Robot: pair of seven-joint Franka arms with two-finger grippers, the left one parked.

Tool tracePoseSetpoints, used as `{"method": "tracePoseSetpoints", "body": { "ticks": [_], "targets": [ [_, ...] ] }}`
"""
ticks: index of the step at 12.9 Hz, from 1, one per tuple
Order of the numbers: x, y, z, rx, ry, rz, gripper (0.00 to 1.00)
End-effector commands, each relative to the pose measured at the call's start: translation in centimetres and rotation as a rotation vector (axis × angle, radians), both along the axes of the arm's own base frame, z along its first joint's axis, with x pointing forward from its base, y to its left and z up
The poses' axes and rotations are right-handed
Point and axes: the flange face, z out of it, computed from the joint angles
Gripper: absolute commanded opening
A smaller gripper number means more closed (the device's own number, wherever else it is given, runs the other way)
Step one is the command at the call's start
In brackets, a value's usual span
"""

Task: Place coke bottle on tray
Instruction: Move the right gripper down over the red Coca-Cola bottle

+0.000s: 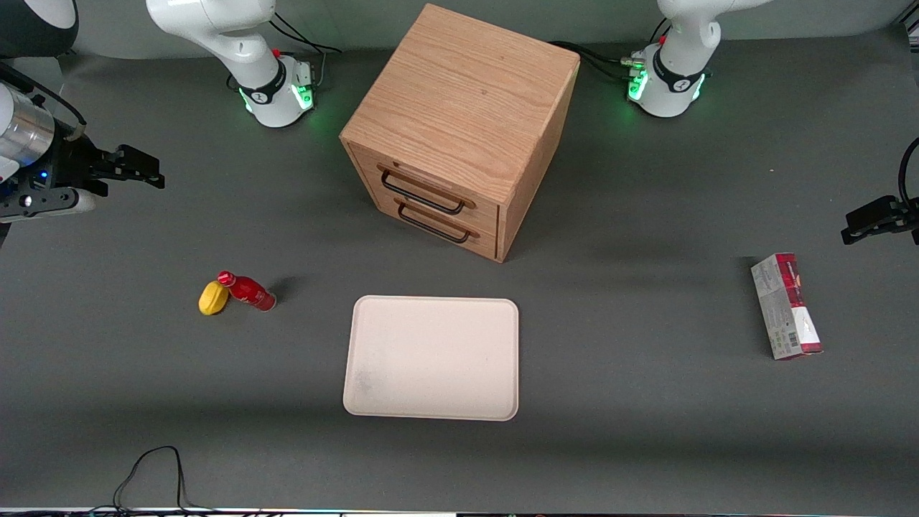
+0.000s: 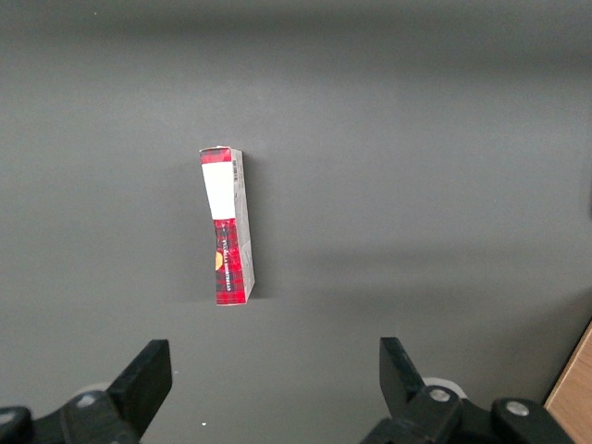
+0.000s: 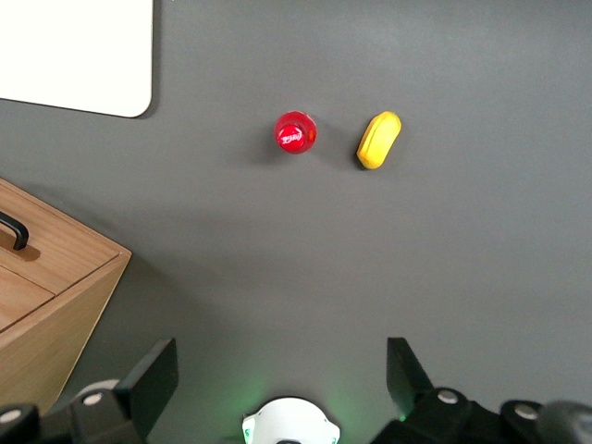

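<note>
Pincer: the right arm's pincer (image 1: 140, 171) hangs high above the bench (image 1: 646, 431) at the working arm's end, well apart from the bottle; its fingers (image 3: 153, 375) are spread wide and carry nothing.
Coke bottle: the small red coke bottle (image 1: 248, 290) stands upright on the bench, its red cap (image 3: 296, 131) facing straight up toward the wrist camera.
Lemon: a yellow lemon-like lump (image 1: 213, 298) lies just beside the bottle, toward the working arm's end; whether the two touch cannot be told.
Tray: the cream-white tray (image 1: 431, 357) lies flat with nothing on it, near the bottle but apart from it, nearer the front camera than the cabinet.
Cabinet: a wooden drawer cabinet (image 1: 459, 122) sits mid-bench with two dark handles (image 1: 423, 197), both drawers closed.
Carton: a red-and-white carton (image 1: 786, 306) lies toward the parked arm's end of the bench.
</note>
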Motion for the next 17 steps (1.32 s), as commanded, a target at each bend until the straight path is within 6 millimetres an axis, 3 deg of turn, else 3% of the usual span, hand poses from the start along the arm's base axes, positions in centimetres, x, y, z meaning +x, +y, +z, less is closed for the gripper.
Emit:
{"method": "tracePoseSetpoints", "body": {
  "ticks": [1, 3, 6, 8, 12, 15, 17],
  "targets": [
    [0.7, 0.0, 0.8, 0.016, -0.001, 0.0, 1.0],
    [2.5, 0.2, 1.1, 0.009, -0.001, 0.002, 1.0],
    [8.1, 1.3, 2.2, -0.007, 0.051, 0.01, 1.0],
    [10.7, 1.7, 1.7, -0.013, 0.077, 0.008, 1.0],
    [10.8, 1.6, 1.9, -0.01, 0.071, 0.008, 1.0],
    [9.6, 0.2, 0.6, 0.041, 0.106, -0.003, 1.0],
    [8.6, -1.2, -1.7, 0.053, 0.07, -0.024, 1.0]
  ]
}}
